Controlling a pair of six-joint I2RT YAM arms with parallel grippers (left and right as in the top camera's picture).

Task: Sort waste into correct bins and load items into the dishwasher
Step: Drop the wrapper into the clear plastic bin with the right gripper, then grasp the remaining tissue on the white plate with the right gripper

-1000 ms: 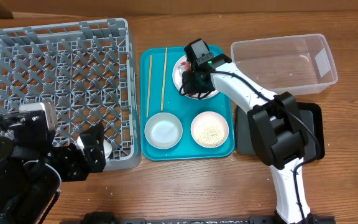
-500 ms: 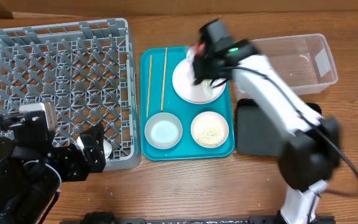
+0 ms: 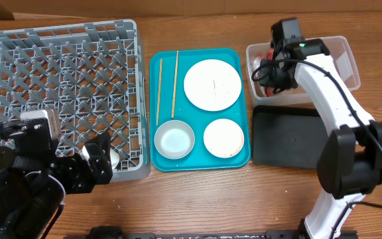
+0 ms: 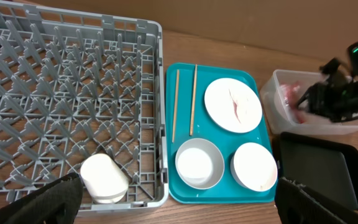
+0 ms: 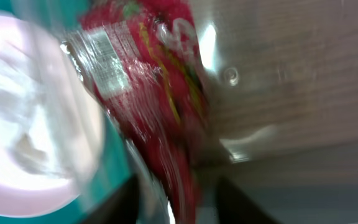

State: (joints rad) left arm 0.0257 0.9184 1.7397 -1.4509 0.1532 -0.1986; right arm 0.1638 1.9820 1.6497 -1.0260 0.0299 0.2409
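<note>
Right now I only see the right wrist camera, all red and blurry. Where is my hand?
Observer: Your right gripper is over the left end of the clear tub, with the red wrapper there.
Operator: Is anything in the rack?
Observer: Yes, one white cup lies in the grey rack's corner nearest the tray.
Operator: And the sticks?
Observer: Both chopsticks lie on the teal tray, beside the big plate.

On the worktop the dish rack sits at the left, with a cup lying in its near right corner. The serving tray lies just right of the rack. On it, two chopsticks lie at the left, a plate at the back, a bowl and a dish in front. Farther right, the tub stands behind the flat tray; a wrapper is in the tub's left end.
</note>
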